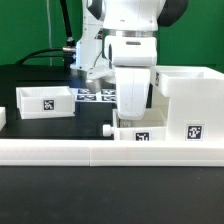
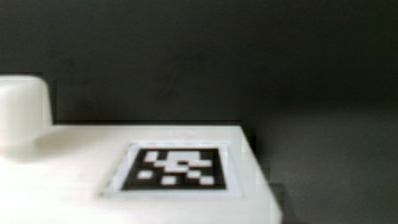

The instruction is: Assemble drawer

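Gripper (image 1: 132,118) hangs low over the small tray (image 1: 141,134), which sits just beside the box shell (image 1: 186,95). How far open it is, or whether it holds anything, I cannot tell. Second tray (image 1: 45,101) lies apart, at the exterior view's left.

Small tray (image 1: 45,101) on the tabletop (image 1: 85,122) at the exterior view's left, marker board (image 1: 92,95) further back, second tray (image 1: 140,133) at centre beneath the arm (image 1: 130,40) — just behind the border wall (image 1: 60,152), box shell (image 1: 190,100) at the right, beside that tray.
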